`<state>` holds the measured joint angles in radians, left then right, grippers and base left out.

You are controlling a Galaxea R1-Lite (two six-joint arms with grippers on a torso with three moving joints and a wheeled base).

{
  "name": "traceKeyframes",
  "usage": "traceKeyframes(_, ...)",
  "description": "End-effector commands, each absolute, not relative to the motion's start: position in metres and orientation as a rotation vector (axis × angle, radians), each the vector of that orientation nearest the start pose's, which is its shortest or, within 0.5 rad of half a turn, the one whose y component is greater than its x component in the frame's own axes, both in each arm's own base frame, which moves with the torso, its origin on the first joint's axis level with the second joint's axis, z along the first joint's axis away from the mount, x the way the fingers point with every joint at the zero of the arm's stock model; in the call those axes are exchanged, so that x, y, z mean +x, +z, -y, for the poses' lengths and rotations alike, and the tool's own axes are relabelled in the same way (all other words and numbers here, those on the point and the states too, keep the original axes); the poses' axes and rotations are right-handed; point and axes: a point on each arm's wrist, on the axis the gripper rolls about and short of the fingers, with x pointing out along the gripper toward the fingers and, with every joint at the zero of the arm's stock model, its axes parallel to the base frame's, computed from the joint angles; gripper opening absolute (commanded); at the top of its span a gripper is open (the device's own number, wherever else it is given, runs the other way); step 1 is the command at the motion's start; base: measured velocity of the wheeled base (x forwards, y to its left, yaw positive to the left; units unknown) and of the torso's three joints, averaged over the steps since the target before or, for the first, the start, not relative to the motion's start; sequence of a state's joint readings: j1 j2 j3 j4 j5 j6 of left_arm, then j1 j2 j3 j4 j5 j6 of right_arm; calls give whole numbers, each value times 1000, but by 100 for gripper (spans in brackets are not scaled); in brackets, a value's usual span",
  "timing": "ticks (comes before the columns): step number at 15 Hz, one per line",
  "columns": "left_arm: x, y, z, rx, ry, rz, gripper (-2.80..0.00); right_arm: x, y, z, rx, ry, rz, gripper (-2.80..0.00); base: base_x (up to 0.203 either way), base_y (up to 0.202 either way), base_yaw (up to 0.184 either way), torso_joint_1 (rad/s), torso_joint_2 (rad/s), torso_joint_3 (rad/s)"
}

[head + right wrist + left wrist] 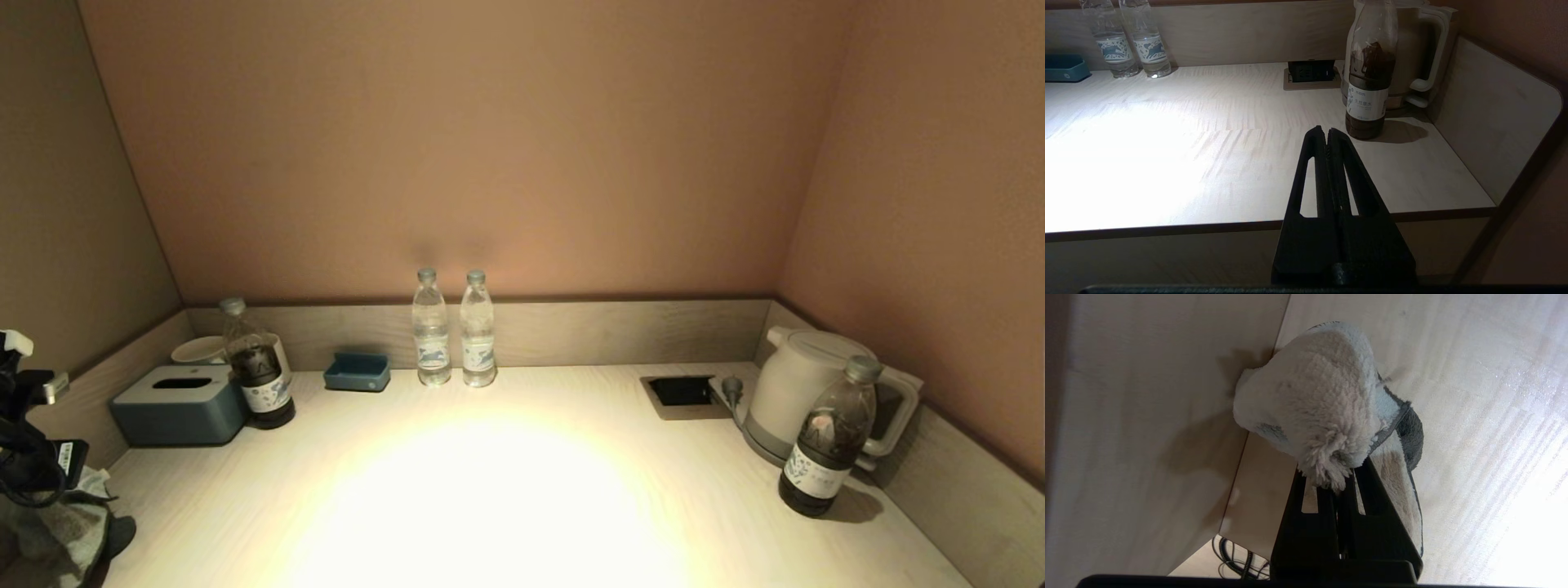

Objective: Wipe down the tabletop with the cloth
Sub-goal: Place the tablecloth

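Observation:
A fluffy white and grey cloth (1314,400) hangs bunched from my left gripper (1336,473), whose jaws are shut on it. It sits at the near left corner of the pale wooden tabletop (506,490), against the left side wall, and part of the cloth (57,535) lies on the table there. My right gripper (1327,134) is shut and empty. It hovers in front of the table's near edge on the right side, short of a dark drink bottle (1370,73). It does not show in the head view.
At the back left stand a blue tissue box (180,404), a dark bottle (257,367), a white cup (200,349) and a small blue tray (357,371). Two water bottles (453,331) stand at the back middle. A socket recess (682,392), white kettle (796,388) and dark bottle (829,441) are right.

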<state>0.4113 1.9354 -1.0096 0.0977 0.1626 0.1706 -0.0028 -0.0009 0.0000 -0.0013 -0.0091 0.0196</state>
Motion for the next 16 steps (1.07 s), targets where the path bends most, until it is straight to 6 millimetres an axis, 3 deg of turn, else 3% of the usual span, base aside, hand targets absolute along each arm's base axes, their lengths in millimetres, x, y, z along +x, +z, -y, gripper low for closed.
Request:
traceKeyframes(1,298,93,-133,24,426,-1089,-280,-23,76,0,20,-12,2,-280,0,0,0,0,0,0)
traceKeyframes(16,304,75,-129,63,423,-1153,-280,-23,76,0,20,-12,2,-280,0,0,0,0,0,0)
